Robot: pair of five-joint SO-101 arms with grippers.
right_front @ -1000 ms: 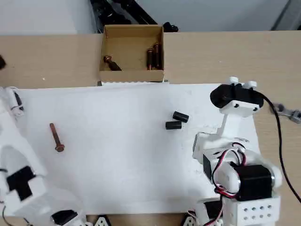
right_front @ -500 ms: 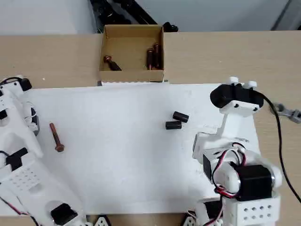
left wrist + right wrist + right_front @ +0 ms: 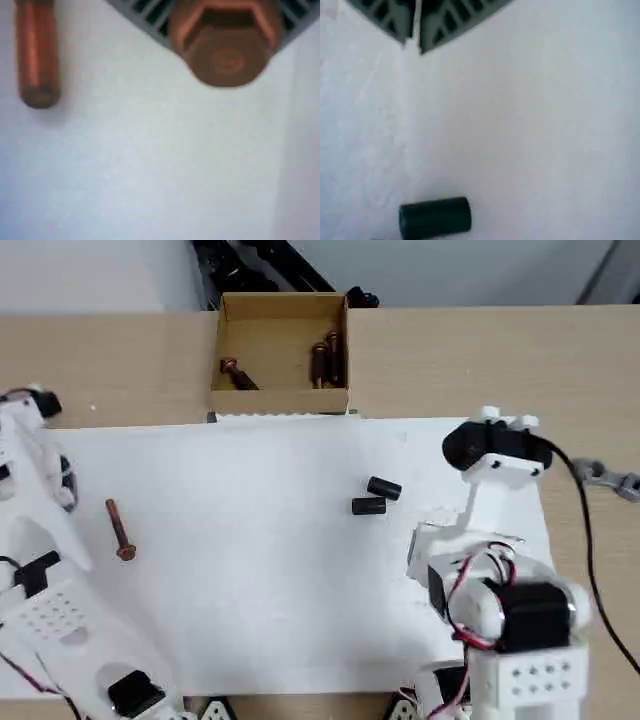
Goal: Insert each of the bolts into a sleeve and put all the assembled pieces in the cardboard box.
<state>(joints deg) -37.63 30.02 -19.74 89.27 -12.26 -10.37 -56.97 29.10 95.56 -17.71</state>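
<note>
A cardboard box (image 3: 282, 400) at the table's far edge holds three bolts in sleeves. One loose copper bolt (image 3: 118, 530) lies on the left of the white sheet; its shaft end (image 3: 37, 60) shows in the left wrist view. My left gripper (image 3: 227, 20) is shut on another copper bolt (image 3: 227, 55), seen head-on between the grey ribbed fingers. Two black sleeves (image 3: 383, 488) (image 3: 368, 506) lie side by side mid-sheet. One sleeve (image 3: 435, 217) lies ahead of my right gripper (image 3: 417, 42), which is shut with nothing in it.
The white sheet (image 3: 250, 600) covers most of the tabletop. The left arm (image 3: 35, 490) stands just left of the loose bolt, the right arm (image 3: 495, 455) at the sheet's right side. Dark gear sits behind the box.
The left arm has come in from the far left edge to a spot beside the loose bolt. The right arm has shifted slightly to the left. Bolt and sleeves lie as before.
</note>
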